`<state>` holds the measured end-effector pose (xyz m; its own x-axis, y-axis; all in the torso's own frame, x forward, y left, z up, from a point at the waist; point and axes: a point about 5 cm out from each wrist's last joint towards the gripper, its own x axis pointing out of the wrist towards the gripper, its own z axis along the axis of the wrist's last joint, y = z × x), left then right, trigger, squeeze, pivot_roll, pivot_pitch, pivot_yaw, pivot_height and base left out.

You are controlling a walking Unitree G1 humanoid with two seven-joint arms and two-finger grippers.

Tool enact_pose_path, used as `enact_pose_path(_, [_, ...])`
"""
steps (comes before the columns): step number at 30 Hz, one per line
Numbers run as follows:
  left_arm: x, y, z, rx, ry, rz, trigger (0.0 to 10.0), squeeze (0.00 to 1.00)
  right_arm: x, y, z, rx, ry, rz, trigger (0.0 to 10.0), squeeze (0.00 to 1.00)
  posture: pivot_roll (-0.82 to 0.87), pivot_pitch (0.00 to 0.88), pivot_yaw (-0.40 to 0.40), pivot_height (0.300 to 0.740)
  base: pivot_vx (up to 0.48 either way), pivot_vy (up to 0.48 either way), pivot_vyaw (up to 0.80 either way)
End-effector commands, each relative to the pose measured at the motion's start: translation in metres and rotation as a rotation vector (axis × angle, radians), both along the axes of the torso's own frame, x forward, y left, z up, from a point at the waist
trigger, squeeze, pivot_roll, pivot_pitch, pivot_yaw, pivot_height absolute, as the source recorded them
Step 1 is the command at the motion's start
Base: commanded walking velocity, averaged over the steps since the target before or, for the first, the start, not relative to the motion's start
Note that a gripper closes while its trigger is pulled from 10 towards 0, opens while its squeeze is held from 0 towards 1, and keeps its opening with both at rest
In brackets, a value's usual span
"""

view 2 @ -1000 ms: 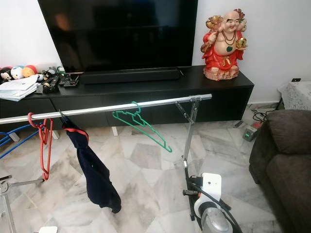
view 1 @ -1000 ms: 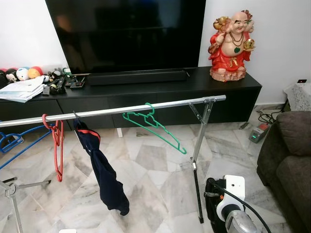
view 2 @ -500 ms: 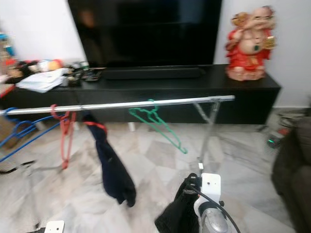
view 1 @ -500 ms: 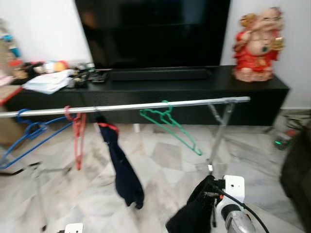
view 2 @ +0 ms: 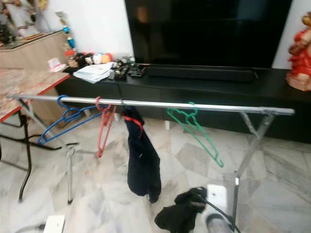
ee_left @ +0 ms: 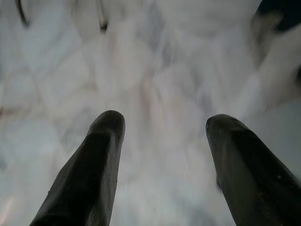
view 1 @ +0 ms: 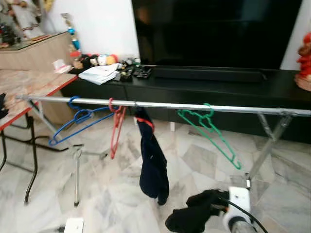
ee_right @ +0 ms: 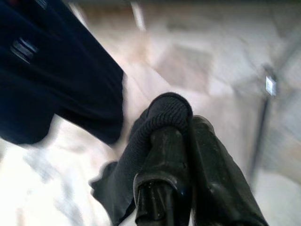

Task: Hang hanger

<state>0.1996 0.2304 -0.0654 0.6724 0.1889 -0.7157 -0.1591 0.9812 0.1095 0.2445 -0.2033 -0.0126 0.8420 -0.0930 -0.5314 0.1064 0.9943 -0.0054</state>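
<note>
A silver rail spans the room on a folding rack. On it hang a blue hanger, a red hanger, a navy garment on its own hanger, and a green hanger. My right gripper is low in front of the rack, between the navy garment and the green hanger, shut on a black cloth that droops from its fingers. The same cloth wraps one finger in the right wrist view. My left gripper hangs open over the marble floor.
A long black TV console with a large TV stands behind the rack. White papers and small toys lie on its left end. A red-edged table is at the left, and the rack's right leg stands close to my right arm.
The camera has swung left, so the rack's left end and the table have come into view. The black cloth in my right gripper has moved down a little.
</note>
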Motion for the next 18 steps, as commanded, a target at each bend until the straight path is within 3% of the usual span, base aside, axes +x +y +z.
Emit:
enact_pose_path(1, [0.007, 0.009, 0.007, 0.034, -0.038, -0.024, 10.0, 0.00, 0.005, 0.010, 0.001, 0.018, -0.022, 0.007, 10.0, 0.00, -0.11, 0.002, 0.115, 0.740, 0.000, 0.000, 0.00])
enact_pose_path(6, [0.046, -0.002, 0.037, 0.076, -0.254, -0.127, 10.0, 0.00, -0.001, 0.004, -0.013, 0.043, 0.025, -0.032, 10.0, 0.00, -0.09, 0.000, 0.103, 0.740, 0.000, 0.000, 0.00])
enact_pose_path(7, [0.046, -0.002, 0.037, 0.076, -0.254, -0.127, 10.0, 0.00, -0.001, 0.004, -0.013, 0.043, 0.025, -0.032, 10.0, 0.00, -0.09, 0.000, 0.103, 0.740, 0.000, 0.000, 0.00])
enact_pose_path(8, [0.064, -0.011, 0.057, 0.107, -0.391, -0.179, 10.0, 0.00, -0.004, 0.003, -0.019, 0.062, 0.047, -0.062, 10.0, 0.00, -0.08, 0.000, 0.101, 0.740, 0.000, 0.000, 0.00])
enact_pose_path(9, [0.064, -0.011, 0.057, 0.107, -0.391, -0.179, 10.0, 0.00, -0.004, 0.003, -0.019, 0.062, 0.047, -0.062, 10.0, 0.00, -0.08, 0.000, 0.101, 0.740, 0.000, 0.000, 0.00])
enact_pose_path(12, [0.070, -0.029, 0.078, 0.114, -0.540, -0.225, 10.0, 0.00, -0.003, 0.001, -0.021, 0.072, 0.047, -0.124, 10.0, 0.00, -0.08, 0.000, 0.106, 0.740, 0.000, 0.000, 0.00])
enact_pose_path(15, [0.067, -0.037, 0.082, 0.104, -0.575, -0.239, 10.0, 0.00, 0.000, 0.000, -0.018, 0.087, 0.015, -0.148, 10.0, 0.00, -0.08, 0.000, 0.108, 0.740, 0.000, 0.000, 0.00])
enact_pose_path(18, [0.065, -0.046, 0.085, 0.092, -0.605, -0.263, 10.0, 0.00, 0.004, 0.000, -0.016, 0.092, -0.005, -0.154, 10.0, 0.00, -0.09, 0.000, 0.108, 0.740, 0.000, 0.460, 0.00])
